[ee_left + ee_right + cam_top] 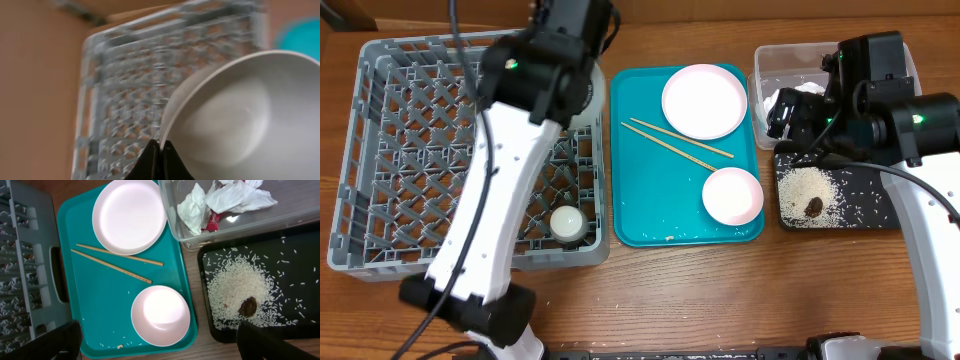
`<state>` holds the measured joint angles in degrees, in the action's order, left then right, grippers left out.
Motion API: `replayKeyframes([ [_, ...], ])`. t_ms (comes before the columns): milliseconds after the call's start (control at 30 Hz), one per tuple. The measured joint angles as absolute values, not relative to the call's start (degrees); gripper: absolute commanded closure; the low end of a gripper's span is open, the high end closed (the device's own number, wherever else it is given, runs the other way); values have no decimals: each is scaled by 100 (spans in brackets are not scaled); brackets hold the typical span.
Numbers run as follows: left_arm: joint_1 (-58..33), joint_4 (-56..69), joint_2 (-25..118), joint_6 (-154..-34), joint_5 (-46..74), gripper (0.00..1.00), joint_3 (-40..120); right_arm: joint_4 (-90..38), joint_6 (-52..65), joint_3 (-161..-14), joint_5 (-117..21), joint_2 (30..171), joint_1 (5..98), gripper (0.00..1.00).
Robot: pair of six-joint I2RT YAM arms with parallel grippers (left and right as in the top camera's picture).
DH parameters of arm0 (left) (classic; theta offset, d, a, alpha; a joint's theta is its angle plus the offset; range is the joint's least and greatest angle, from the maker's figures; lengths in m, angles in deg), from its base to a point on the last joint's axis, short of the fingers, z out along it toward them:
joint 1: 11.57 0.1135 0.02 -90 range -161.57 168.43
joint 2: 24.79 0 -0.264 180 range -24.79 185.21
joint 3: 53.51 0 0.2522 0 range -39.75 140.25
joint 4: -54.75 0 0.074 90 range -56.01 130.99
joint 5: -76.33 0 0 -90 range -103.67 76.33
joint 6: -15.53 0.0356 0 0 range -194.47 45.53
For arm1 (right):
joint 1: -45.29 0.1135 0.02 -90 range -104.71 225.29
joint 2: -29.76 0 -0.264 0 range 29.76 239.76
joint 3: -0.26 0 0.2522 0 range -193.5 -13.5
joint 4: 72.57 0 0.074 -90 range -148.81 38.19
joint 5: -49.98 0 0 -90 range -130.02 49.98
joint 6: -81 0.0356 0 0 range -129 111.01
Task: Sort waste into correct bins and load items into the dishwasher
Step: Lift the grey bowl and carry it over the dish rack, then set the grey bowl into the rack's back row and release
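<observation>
Our left gripper [160, 159] is clamped on the rim of a bowl [235, 120] over the rack [125, 90], whose near right corner holds a cup [567, 221]. Our right gripper [157, 329] hangs open by the tub [300, 217] of wrappers [235, 197]. The black tray [300, 265] nearer holds rice [235, 287]; left, the teal tray [95, 310] carries the plate [129, 216], chopsticks [115, 264] and second bowl [160, 316].

Left arm [495, 190]: I have it left of the teal tray [640, 200], its white link slanting up and away from the near edge.
Left gripper [161, 156]: dark fingers pinched onto the rim of a whitish bowl [235, 120].
Right arm [932, 215]: right of the tray, wrist bent toward it.
Right gripper [157, 332]: fingers spread wide, camera looking straight down.
</observation>
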<state>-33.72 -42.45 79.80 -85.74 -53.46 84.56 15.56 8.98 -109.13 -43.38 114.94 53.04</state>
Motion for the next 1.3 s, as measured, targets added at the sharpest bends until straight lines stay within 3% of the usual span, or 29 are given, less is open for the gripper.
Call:
replayKeyframes([
  [200, -3372, -3605, 8441, -10206, -7342, 96, 8030, 1556, 896, -10913, -4340, 11494, 5304, 0],
  [467, -3372, -2781, 9615, -10810, -8865, 96, 7986, 1552, 896, -10913, -4336, 11494, 5306, 0],
  [867, -3368, -2475, 11027, -10678, -9775, 96, 7953, 1554, 896, -10913, -4338, 11494, 5306, 0],
  [1300, -3361, -2134, 11108, -10309, -9265, 96, 7953, 1554, 896, -10913, -4338, 11494, 5304, 0],
])
